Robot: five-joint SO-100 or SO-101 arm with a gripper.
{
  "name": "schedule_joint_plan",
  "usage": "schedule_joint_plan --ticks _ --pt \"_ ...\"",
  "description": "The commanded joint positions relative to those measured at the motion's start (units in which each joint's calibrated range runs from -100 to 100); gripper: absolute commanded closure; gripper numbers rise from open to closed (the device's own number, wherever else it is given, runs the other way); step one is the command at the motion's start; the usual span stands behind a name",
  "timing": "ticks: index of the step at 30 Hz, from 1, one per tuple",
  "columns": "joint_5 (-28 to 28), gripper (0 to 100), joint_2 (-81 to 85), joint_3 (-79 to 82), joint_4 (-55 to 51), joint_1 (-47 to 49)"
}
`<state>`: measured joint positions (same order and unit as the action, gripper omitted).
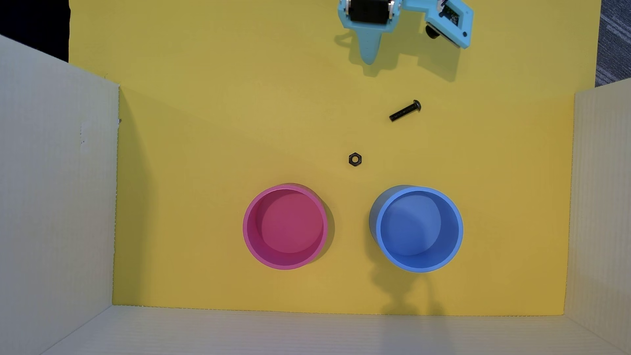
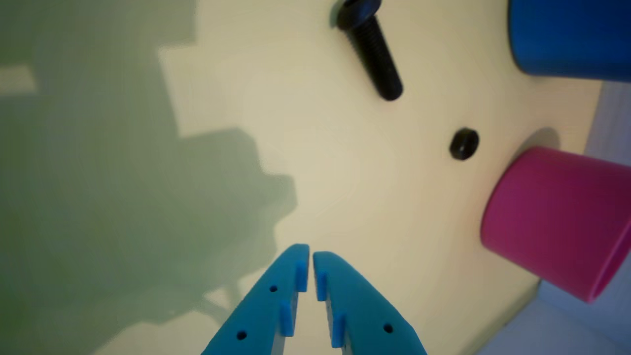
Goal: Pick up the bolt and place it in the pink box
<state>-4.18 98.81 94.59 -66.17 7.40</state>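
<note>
Overhead, the clenched, empty tool (image 1: pixel 369 60) points down, apart from the bolt (image 1: pixel 405 110).

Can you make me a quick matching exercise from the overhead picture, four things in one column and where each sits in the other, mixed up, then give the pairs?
Column one:
1. small black threaded bolt
2. small black hexagonal nut
3. round pink open-topped cup
4. light blue two-finger gripper

Column two, places in the overhead view:
A. at the top edge, above the bolt
B. lower middle, left of the round blue cup
C. lying slanted on the yellow sheet, upper right of the nut
D. lying flat, between the bolt and the two cups

Pairs: 1-C, 2-D, 3-B, 4-A
</note>
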Motion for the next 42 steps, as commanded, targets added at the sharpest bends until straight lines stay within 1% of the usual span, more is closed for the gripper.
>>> schedule_joint_plan --ticks 1,5,9,16,22,25,28,30,33,38,42 --pt "2.2 99 0.0 -1.2 1.3 0.0" --pt "4.3 99 -0.1 -4.0 2.6 0.0" --pt "3.8 99 -0.1 -6.6 4.6 0.0" --pt "3.7 98 -0.2 -13.1 4.3 0.0" --pt "3.6 98 -0.1 -25.1 4.6 0.4" --pt "3.7 98 -0.1 -28.7 4.4 2.9" --pt "3.7 98 -1.2 -30.1 2.9 8.1" --pt "3.8 98 -4.4 -31.8 0.4 10.6" --pt "3.8 98 -13.9 -35.3 -1.4 12.4" --pt "3.7 99 -33.2 -41.5 -0.8 12.4" --pt "4.3 99 -42.8 -43.9 -0.5 12.2"
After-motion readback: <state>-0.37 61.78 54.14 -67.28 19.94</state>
